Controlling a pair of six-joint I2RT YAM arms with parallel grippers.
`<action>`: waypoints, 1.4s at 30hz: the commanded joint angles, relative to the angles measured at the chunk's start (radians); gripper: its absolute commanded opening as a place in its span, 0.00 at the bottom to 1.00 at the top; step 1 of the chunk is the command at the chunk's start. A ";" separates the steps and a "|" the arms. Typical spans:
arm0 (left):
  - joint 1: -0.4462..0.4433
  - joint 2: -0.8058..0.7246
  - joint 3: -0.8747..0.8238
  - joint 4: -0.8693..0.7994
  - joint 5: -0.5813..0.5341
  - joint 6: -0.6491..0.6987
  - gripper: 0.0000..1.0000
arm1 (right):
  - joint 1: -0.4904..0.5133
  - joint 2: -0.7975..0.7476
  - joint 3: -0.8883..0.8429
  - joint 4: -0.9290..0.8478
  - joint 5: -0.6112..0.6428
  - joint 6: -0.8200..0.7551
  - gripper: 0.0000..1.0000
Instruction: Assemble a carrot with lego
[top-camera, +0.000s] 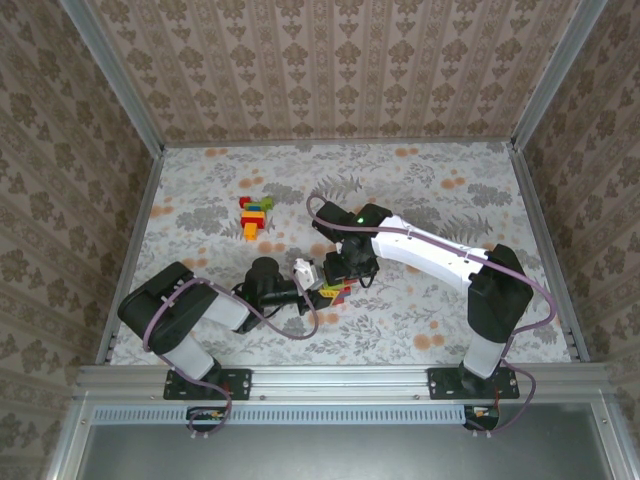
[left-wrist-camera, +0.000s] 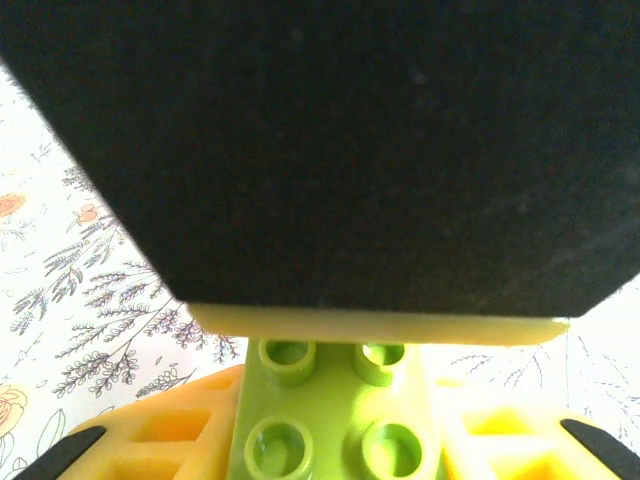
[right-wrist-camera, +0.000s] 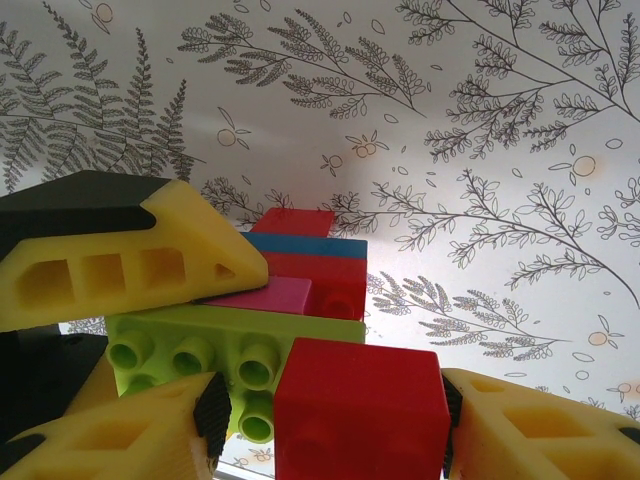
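Observation:
A small stack of lego (top-camera: 337, 293) hangs just above the table's near middle. My left gripper (top-camera: 316, 286) is shut on it. In the left wrist view a lime-green brick (left-wrist-camera: 330, 395) sits between the yellow fingers of the left gripper (left-wrist-camera: 340, 452). From the right wrist I see a red brick (right-wrist-camera: 360, 400) seated on the lime-green brick (right-wrist-camera: 200, 340), with magenta, red and blue bricks (right-wrist-camera: 320, 265) behind. My right gripper (right-wrist-camera: 332, 415) stands open around the red brick, with a gap at its left pad.
Several loose lego bricks (top-camera: 254, 214) lie in a pile at the back left on the floral table cover (top-camera: 450, 200). The right arm's black body (left-wrist-camera: 330, 150) looms just above the left gripper. Metal rails (top-camera: 330, 378) edge the table.

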 joint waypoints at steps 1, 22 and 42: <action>-0.009 0.017 0.015 -0.076 -0.036 0.015 0.40 | 0.014 0.037 -0.001 -0.013 -0.018 -0.014 0.58; -0.020 -0.034 0.006 -0.119 -0.058 0.033 0.50 | -0.001 0.076 -0.040 -0.062 0.051 -0.022 0.56; -0.020 -0.093 0.050 -0.220 -0.006 0.031 0.98 | 0.001 -0.090 -0.045 0.008 -0.009 -0.058 0.69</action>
